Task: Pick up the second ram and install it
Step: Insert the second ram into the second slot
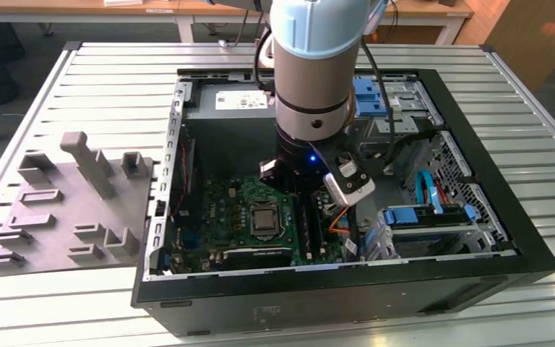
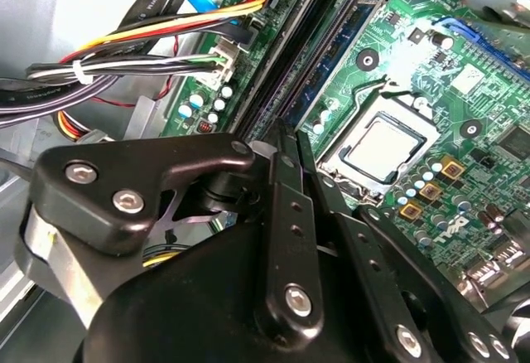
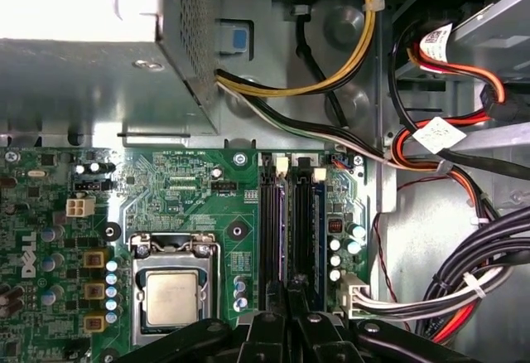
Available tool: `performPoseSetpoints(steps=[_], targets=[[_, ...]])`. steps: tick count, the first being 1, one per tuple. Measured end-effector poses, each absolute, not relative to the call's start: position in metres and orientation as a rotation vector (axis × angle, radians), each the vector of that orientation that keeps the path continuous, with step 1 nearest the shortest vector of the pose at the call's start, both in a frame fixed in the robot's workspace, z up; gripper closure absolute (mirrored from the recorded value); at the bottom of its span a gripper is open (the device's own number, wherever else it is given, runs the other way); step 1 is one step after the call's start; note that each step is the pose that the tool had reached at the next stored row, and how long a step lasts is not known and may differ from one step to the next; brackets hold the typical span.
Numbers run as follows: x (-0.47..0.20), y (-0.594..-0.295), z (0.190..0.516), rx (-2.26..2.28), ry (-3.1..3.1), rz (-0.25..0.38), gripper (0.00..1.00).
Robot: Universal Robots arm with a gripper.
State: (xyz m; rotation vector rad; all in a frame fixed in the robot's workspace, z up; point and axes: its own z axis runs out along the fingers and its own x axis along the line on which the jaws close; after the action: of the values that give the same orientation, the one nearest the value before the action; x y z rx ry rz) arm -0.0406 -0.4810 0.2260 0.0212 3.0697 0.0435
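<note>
Ram (image 3: 281, 230) shows among the memory slots of the motherboard (image 3: 190, 189), where two long dark strips lie side by side, one purplish along its flank and one bluish (stick and slot cannot be told apart here). Directly over their near end stand the fingers (image 3: 310, 330), drawn close together; whether anything is pinched between them cannot be seen. Just beside the slots sits one processor socket (image 3: 172, 297), and two white latches (image 3: 281, 165) mark the far ends of the slots. On the side of the slots away from the socket, one thick bundle of cables (image 3: 464, 288) crowds in close, and a yellow cable (image 3: 348, 56) loops beyond. Further off is the perforated power supply box (image 3: 83, 81). In the exterior view the single arm (image 1: 311, 72) drops through the open side of the computer case (image 1: 335, 303), walled all round, with two blue drive caddies (image 1: 369, 94) towards the exterior view's right. The case lies on a slatted desk (image 1: 113, 87), with one grey moulded tray (image 1: 66, 210) just beside it.
</note>
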Motion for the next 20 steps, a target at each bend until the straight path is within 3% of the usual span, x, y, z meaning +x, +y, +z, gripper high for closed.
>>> performPoseSetpoints(steps=[20], targets=[[-0.0407, -0.4811, 0.2202, 0.021, 3.070, 0.043, 0.87]])
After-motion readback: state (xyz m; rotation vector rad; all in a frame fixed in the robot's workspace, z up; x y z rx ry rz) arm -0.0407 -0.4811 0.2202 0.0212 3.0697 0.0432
